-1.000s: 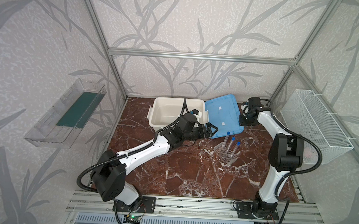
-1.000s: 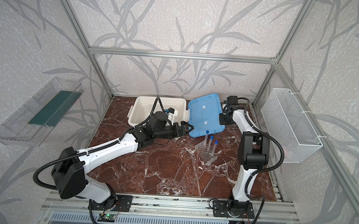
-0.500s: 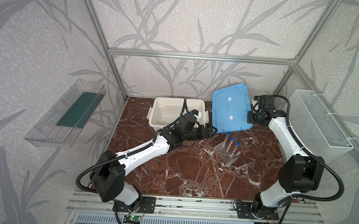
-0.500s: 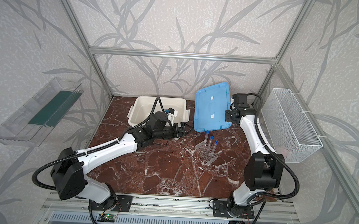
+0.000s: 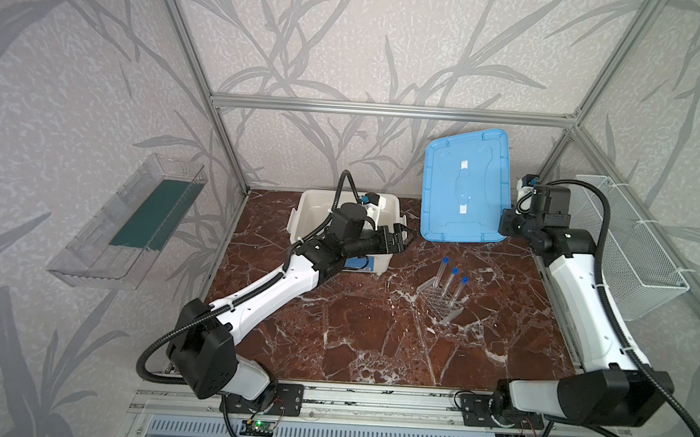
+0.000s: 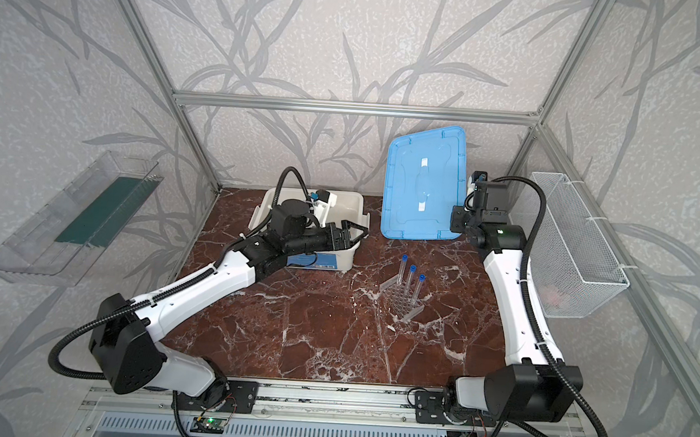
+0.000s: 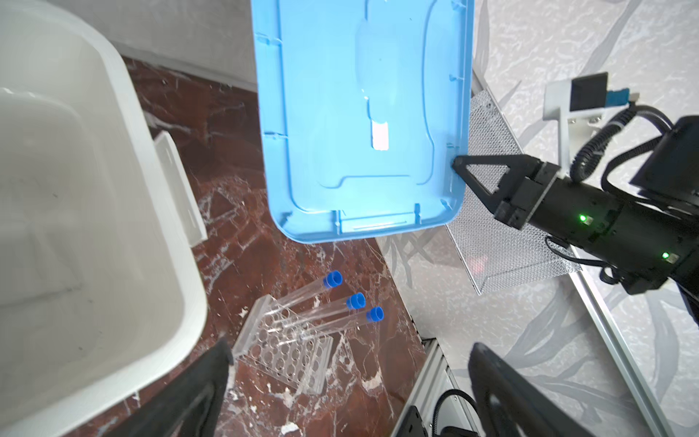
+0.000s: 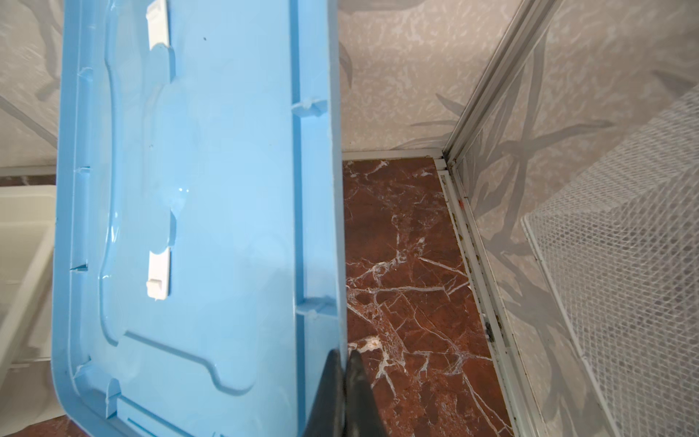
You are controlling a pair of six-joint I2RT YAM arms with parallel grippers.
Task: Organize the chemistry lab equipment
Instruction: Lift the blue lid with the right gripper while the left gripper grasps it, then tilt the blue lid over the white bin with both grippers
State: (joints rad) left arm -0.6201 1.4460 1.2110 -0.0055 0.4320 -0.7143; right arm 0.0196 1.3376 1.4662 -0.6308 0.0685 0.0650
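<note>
The blue lid [image 8: 212,227] and right gripper [image 8: 344,356] run off the right wrist view; the left arm [image 5: 278,281] covers part of the white tub [image 5: 313,209]. A reddish thing [image 7: 478,261] in the wire basket [image 7: 529,246] is blurred.

Blue lid [image 5: 462,189], white tub [image 5: 308,210], red-brown marbled tabletop [image 5: 374,333], blue-capped clear tubes [image 5: 448,281]

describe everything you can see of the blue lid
The blue lid is a light blue, glossy plastic rectangle with rounded corners, a raised rim with small ribs and two white tabs. It hangs steeply tilted above the table, right of the white tub and apart from it. Only the right claw touches it, shut on one long edge near a corner.
</note>
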